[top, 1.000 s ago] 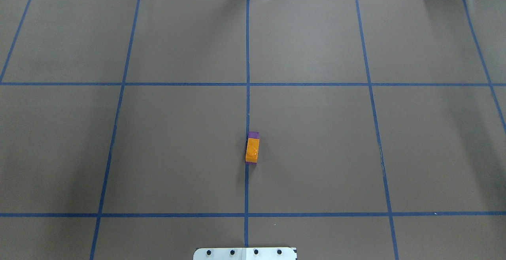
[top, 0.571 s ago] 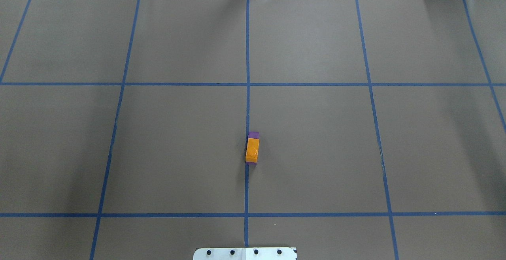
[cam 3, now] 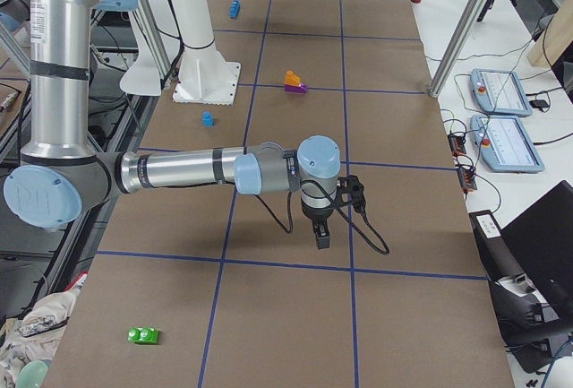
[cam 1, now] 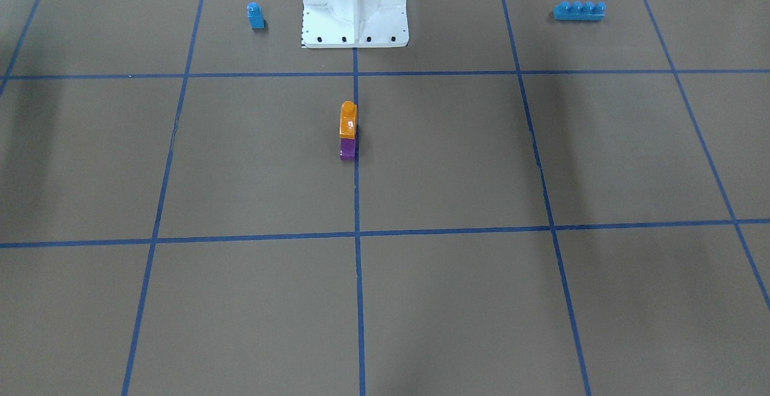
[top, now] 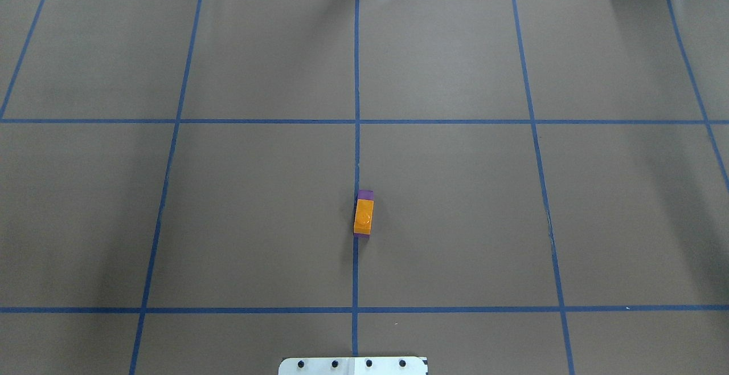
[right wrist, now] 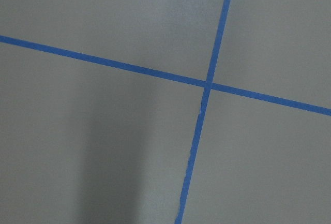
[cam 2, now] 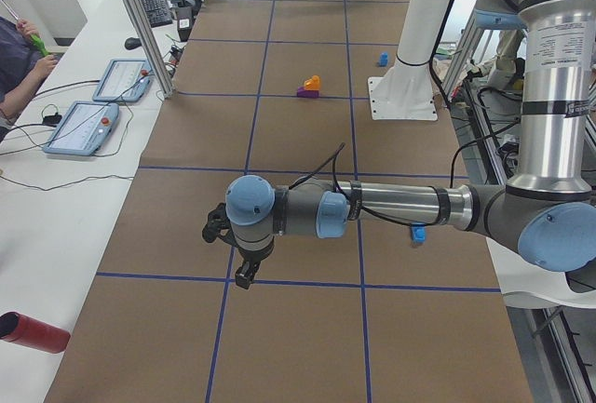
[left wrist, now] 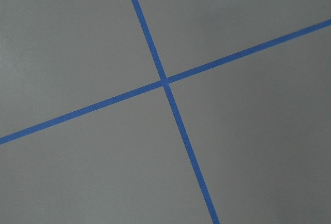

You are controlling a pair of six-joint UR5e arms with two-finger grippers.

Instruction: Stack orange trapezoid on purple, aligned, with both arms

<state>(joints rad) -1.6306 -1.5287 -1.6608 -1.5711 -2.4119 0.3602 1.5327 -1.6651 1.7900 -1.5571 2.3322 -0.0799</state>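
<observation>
The orange trapezoid (top: 364, 216) sits on top of the purple brick (top: 365, 195) near the table's middle line, ahead of the base. In the front view the orange trapezoid (cam 1: 348, 120) covers the purple brick's (cam 1: 348, 148) robot-side part, and the purple end sticks out beyond it. No gripper touches the stack. My left gripper (cam 2: 244, 275) shows only in the exterior left view, pointing down over a tape crossing far from the stack. My right gripper (cam 3: 322, 238) shows only in the exterior right view, also pointing down over the paper. I cannot tell whether either is open or shut.
A small blue single-stud brick (cam 1: 255, 15) and a long blue four-stud brick (cam 1: 579, 11) lie either side of the white base pedestal (cam 1: 355, 5). A green brick (cam 3: 143, 335) lies at the table's right end. A red cylinder (cam 2: 33, 332) and control tablets (cam 2: 84, 128) lie on the side bench.
</observation>
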